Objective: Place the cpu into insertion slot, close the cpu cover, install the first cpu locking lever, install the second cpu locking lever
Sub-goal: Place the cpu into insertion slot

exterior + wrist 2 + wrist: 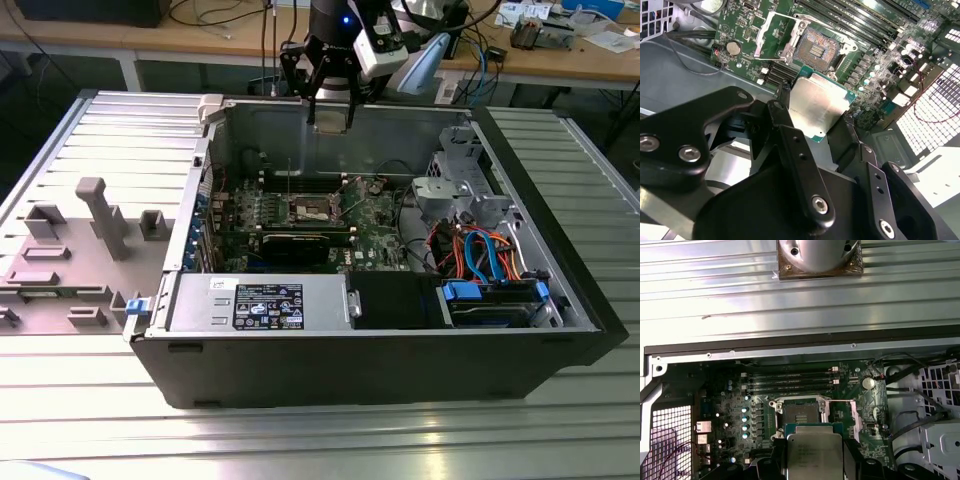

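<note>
Tool: in both wrist views the tool is clamped shut on the cpu, with its black fingers bearing on two opposite edges. That hold keeps the pads off both flat faces.
Cpu: it is held level, silvery top toward the wrist and underside toward the board, which I judge is the way it must sit. It hangs clear above the green board, touching nothing but the fingers.
Insertion slot: the insertion slot lies bare, its golden-brown field uncovered. In the exterior view the insertion slot sits at about six o'clock from the tool, well below it.
Cpu cover: the cpu cover stands swung off the slot toward the coin battery, which leaves the way in open.
Case: the computer case lies on its side on the ribbed counter with its open face up, hence the approach from above.
Neighbours: the power supply box is at six o'clock from the slot and the drive cage at three o'clock.
Stage: by my reading the first step is under way, with the cpu unseated and the cover open.
</note>
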